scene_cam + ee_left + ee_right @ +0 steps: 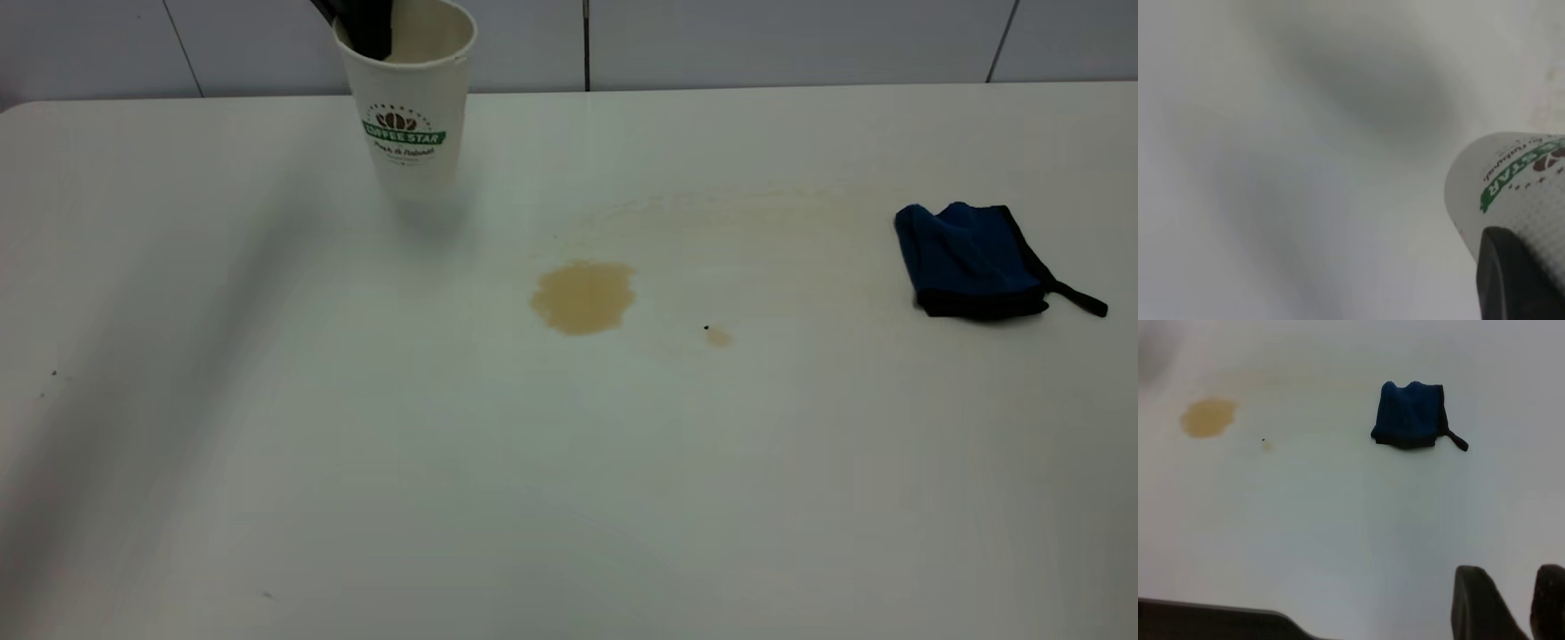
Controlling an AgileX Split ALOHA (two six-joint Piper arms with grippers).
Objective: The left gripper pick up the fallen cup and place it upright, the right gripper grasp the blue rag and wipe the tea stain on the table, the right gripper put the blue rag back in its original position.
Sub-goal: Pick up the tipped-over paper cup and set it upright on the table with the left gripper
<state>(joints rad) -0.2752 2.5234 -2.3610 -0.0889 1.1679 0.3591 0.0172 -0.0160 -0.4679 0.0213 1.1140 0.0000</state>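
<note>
Left gripper (pixel 360 22) grips the upright cup's (pixel 409 107) rim — cup off the table (pixel 356 444)

White table (pixel 267 462) — tea stain (pixel 583 297), blue rag (pixel 969 260)

Cup (pixel 411 107): white, green banner, brown bean emblem. Rag (pixel 971 260): dark blue, black edging. Stain (pixel 584 297): light brown. Table (pixel 533 489): white.

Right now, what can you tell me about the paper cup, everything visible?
The cup is tall, white and embossed, paper by its look, with a green COFFEE STAR banner and brown bean emblem. It hangs roughly upright over the table's far left side, mouth up. The left claw grips its rim, one black finger inside. Its base is clear of the table. It is apart from the tea stain.
</note>
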